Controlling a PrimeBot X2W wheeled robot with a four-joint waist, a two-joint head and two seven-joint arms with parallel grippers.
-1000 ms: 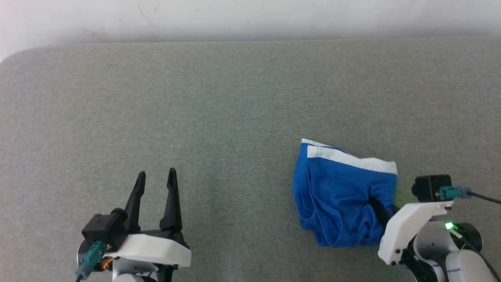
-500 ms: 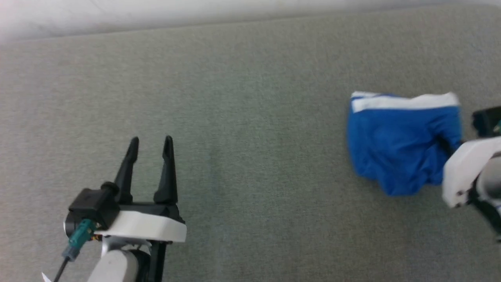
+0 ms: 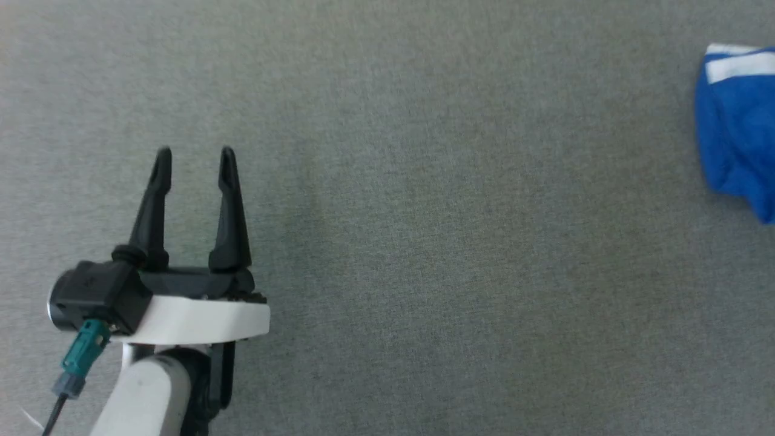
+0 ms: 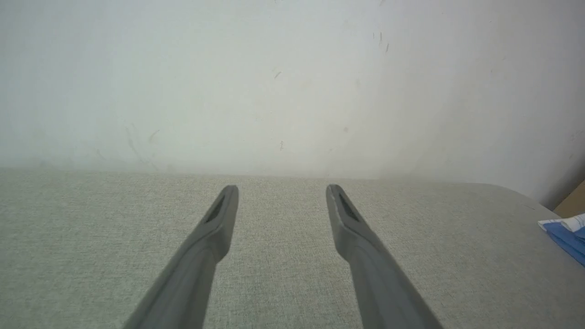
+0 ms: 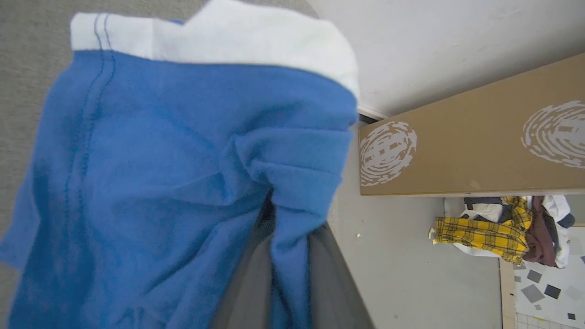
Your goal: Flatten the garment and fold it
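Where the left tool [image 3: 194, 160] rises at the lower left of the head view, its jaws stand apart with nothing between them, over the grey counter [image 3: 424, 242]. At the bottom centre of the right wrist view, the right tool [image 5: 285, 278] is clamped on a fold of the garment [image 5: 160, 183], bunched blue cloth with a white band along its far edge. In the head view the garment sits at the upper right, cut by the frame edge.

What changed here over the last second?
Mostly the head camera swung, shifting the whole picture. Beyond that, the blue shorts seem carried further to the robot's right, away from the left hand. Unchanged: the right hand stays clamped on the fabric; the left hand stays open and empty.
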